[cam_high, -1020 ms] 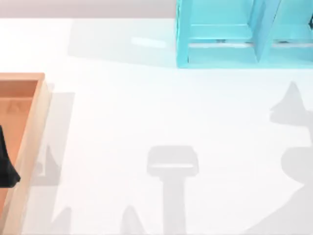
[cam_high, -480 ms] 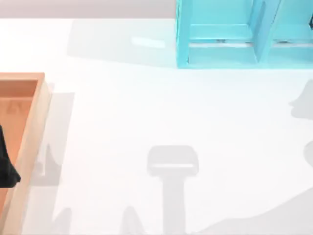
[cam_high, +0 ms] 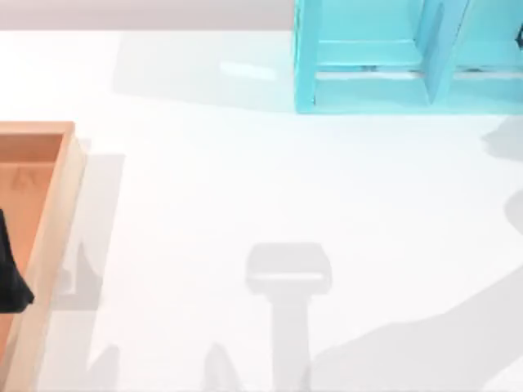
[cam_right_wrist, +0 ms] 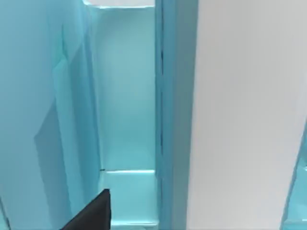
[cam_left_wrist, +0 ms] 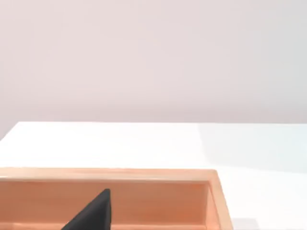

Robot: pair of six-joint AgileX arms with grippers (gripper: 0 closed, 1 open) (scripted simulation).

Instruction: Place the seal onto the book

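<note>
Left claw [cam_high: 12, 278] parked over the wooden tray [cam_high: 57, 220], right claw [cam_right_wrist: 91, 213] facing the light-blue shelf unit [cam_high: 392, 57] (likely searching; can't tell either grip state).

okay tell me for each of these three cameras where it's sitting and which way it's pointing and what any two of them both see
Top view: above the table, looking down on the wooden tray, the light-blue shelf unit and arm shadows.
Left wrist view: on the left arm, looking over the tray toward the wall; a dark gripper part shows.
Right wrist view: on the right arm, facing into the shelf unit; a dark gripper part shows.
Shared: top and left wrist see the tray; top and right wrist the shelf.
</note>
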